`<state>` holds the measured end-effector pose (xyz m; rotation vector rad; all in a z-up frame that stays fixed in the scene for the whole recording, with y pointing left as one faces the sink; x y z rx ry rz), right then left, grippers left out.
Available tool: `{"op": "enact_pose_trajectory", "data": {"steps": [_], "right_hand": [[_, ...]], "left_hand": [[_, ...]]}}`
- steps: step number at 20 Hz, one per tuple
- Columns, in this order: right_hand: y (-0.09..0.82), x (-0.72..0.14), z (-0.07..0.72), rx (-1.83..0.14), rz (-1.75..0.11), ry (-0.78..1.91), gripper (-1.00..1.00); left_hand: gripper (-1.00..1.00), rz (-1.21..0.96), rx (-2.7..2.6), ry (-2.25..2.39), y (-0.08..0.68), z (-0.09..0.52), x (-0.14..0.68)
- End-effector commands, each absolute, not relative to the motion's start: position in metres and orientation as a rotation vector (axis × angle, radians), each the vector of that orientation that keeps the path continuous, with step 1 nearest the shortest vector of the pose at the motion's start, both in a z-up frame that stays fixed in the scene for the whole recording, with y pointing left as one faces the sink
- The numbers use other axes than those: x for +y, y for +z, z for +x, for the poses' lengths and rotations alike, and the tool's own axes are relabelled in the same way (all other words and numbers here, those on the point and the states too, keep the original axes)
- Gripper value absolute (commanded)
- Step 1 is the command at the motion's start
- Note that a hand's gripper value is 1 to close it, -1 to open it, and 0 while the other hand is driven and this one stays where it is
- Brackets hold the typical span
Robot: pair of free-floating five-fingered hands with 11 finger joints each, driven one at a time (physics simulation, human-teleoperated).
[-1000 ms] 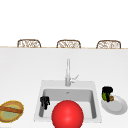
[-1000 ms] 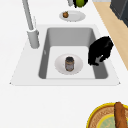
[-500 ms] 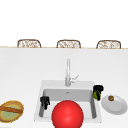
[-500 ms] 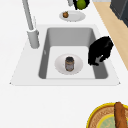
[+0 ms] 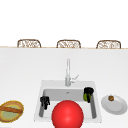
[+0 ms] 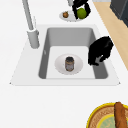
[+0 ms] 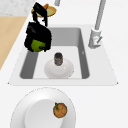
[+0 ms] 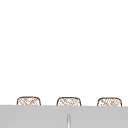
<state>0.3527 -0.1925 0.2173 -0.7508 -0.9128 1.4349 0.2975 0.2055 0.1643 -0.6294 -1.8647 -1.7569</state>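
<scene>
- green fruit [image 7: 37,45], round and glossy, clenched in the right hand [image 7: 37,33] above the sink [image 7: 85,65] (near its right wall);
- jar [image 7: 58,59] stands upright on a white dish [image 7: 50,70] in the sink below; left hand [image 5: 45,101] hangs curled, holding nothing, at the sink's left side.

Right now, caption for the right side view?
Right robot hand holds a green fruit over the sink, above a jar on a plate.

Both hands hanging in air.
We note right hand [image 5: 88,93] curled tight around something; left hand [image 5: 45,101] hangs, fingers curled downward, holding nothing.
</scene>
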Motion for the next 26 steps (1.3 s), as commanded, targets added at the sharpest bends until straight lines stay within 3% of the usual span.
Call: {"op": "enact_pose_trajectory", "data": {"steps": [1, 6, 17, 26], "right_hand": [[0.189, -0.171, 0.353, -0.949, -0.709, 1.404, 1.00], [0.151, -0.162, 0.343, -1.076, -0.625, 1.467, 1.00], [0.054, -0.099, 0.408, -1.007, -0.590, 1.487, 1.00], [-0.019, -0.097, 0.446, -1.038, -0.591, 1.512, 1.00]], "left_hand": [[0.00, -0.629, -1.865, -1.757, 0.164, 0.297, 0.205], [0.00, -0.629, -1.865, -1.757, 0.164, 0.297, 0.205], [0.00, -0.629, -1.865, -1.757, 0.164, 0.297, 0.205], [0.00, -0.629, -1.865, -1.757, 0.164, 0.297, 0.205]]}}
